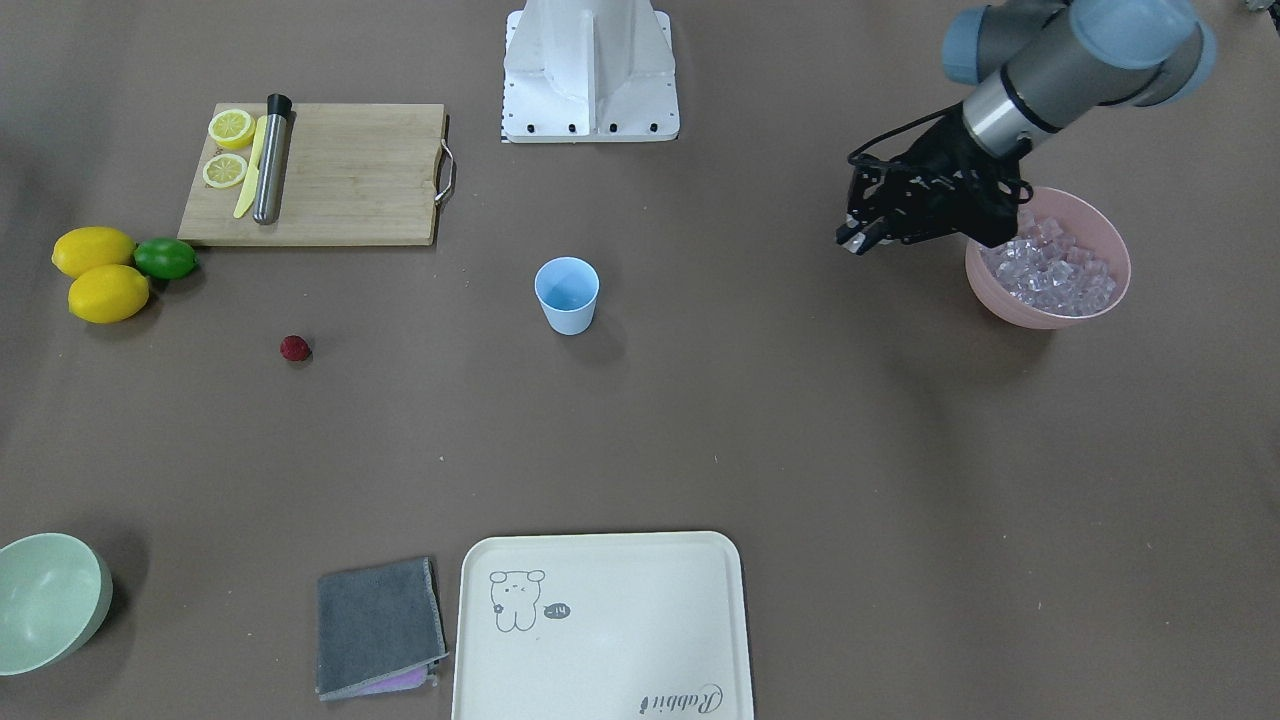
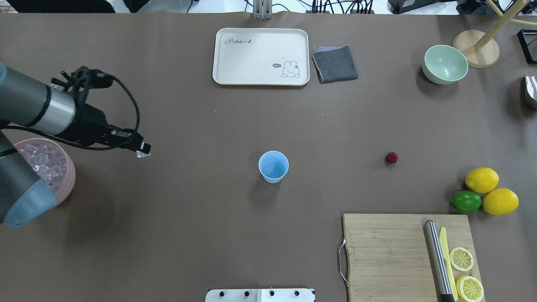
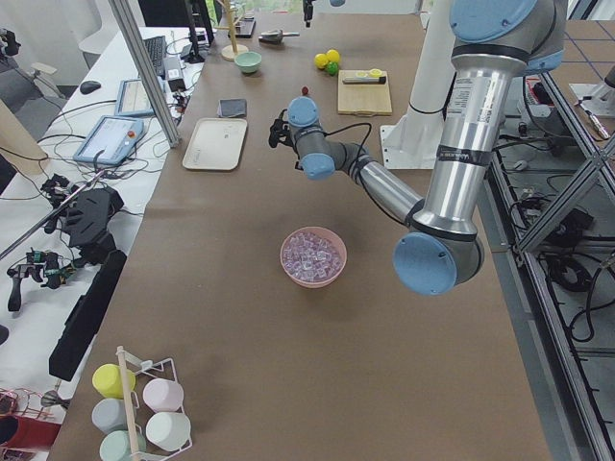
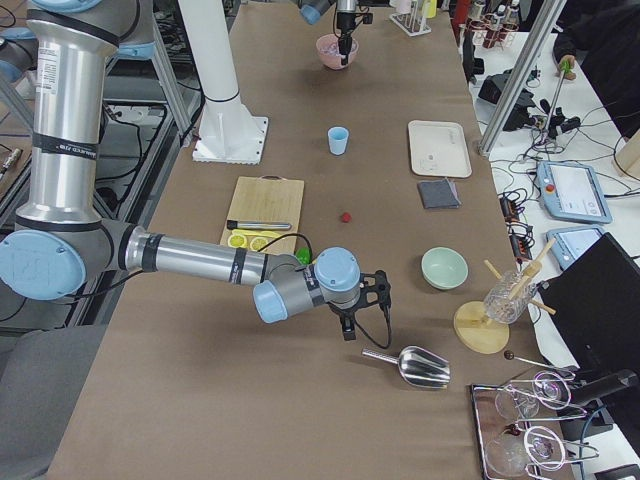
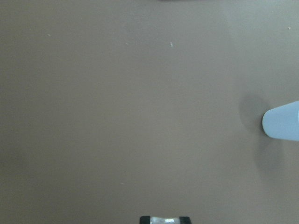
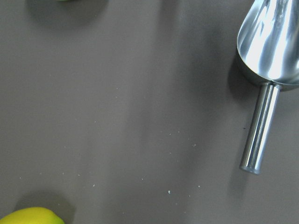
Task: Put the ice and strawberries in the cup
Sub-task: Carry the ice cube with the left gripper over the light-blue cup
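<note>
- Dial centred on the cup, 12 o'clock pointing away from the robot.
- 5 o'clock, nearest the robot: wooden cutting board bearing two lemon halves, a yellow knife and a steel rod.
- 9 o'clock: pink bowl, holding a pile of ice.
- Left gripper: raised off the tabletop, between pink bowl and cup, clamped on one ice cube.
- Cup: upright, mid-tabletop; only its blue inner wall shows.
- 3 o'clock: strawberry on the tabletop, well apart from the cup; two lemons and a lime farther out.
- Right gripper: over the tabletop near a metal scoop; wide open.
- Far side: cream tray at 12 o'clock, grey cloth at 1, pale green bowl at 2.
</note>
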